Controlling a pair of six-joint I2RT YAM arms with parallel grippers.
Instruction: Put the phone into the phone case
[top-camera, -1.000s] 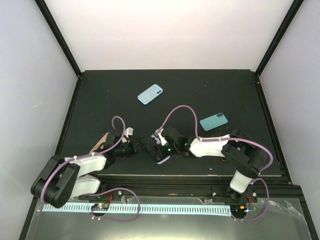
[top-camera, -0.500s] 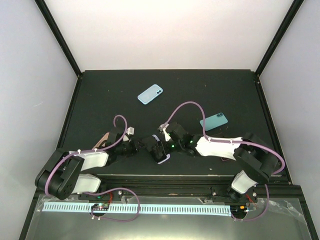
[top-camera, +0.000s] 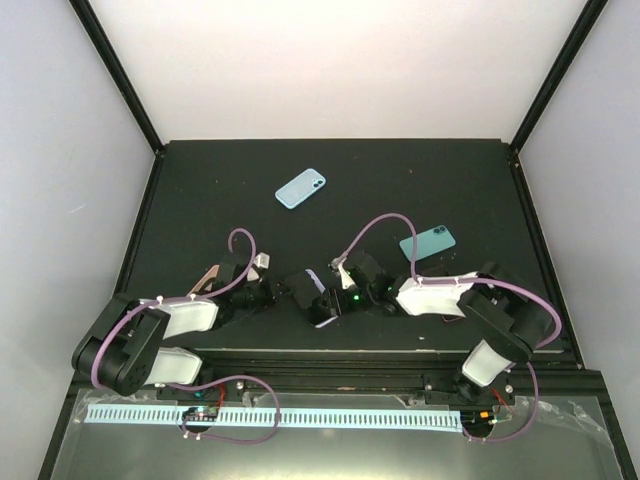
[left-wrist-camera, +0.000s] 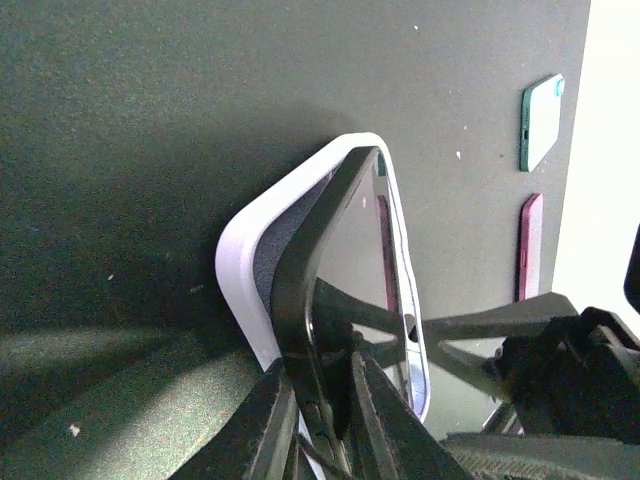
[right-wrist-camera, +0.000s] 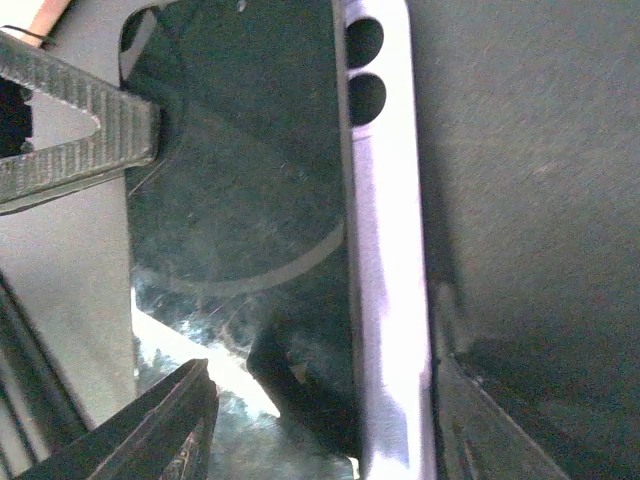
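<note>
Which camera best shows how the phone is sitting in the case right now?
Left wrist: it shows the phone tilted, one long edge lifted out of the white case. Right wrist shows only its glass face beside a case wall. Top external barely shows it.

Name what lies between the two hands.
The phone, partly seated in the white case, lies between the left hand and right hand; the top view shows it.

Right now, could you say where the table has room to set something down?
Bare: far-left corner beside the light blue phone, and between it and the teal phone. Crowded: near edge, where left gripper and right gripper meet at the phone case.
</note>
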